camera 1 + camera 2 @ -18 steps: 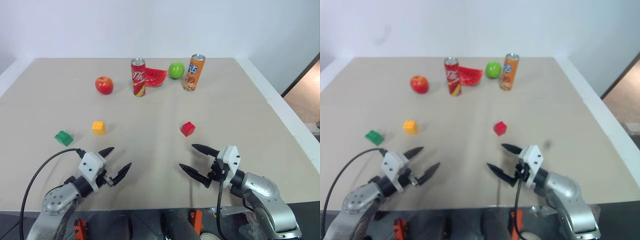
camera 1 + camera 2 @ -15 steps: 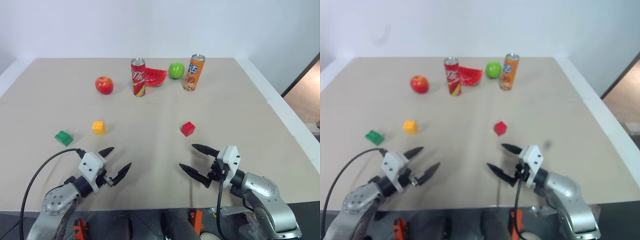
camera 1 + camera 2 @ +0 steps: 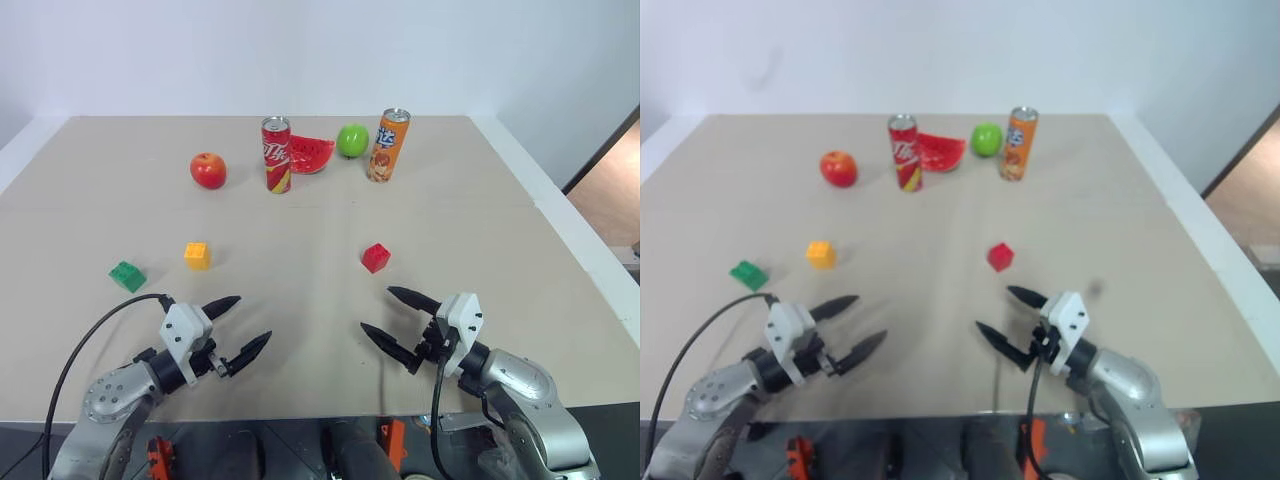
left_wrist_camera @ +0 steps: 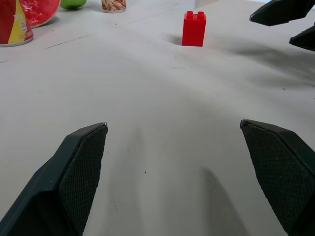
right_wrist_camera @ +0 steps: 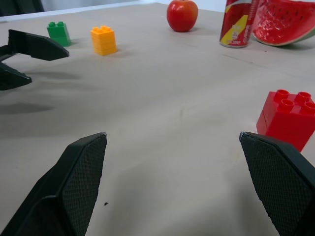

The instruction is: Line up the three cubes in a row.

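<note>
Nothing is lined up yet — the green cube (image 3: 127, 276) and yellow-orange cube (image 3: 197, 256) sit near each other off to my left, the red cube (image 3: 376, 258) well apart on my right — and my left gripper (image 3: 234, 326) and right gripper (image 3: 394, 320) hover spread wide, holding nothing.

We read this as a robotics test room or lab rather than a home. A wide beige tabletop (image 3: 450, 220) with white edging fills the centre of the frame, set against a bare white wall (image 3: 320, 50) across the top. Staged props stand in the upper middle: a red soda can (image 3: 277, 154), an orange drink can (image 3: 388, 145), a toy watermelon slice (image 3: 312, 153), a red apple (image 3: 208, 170) and a green apple (image 3: 352, 140).
</note>
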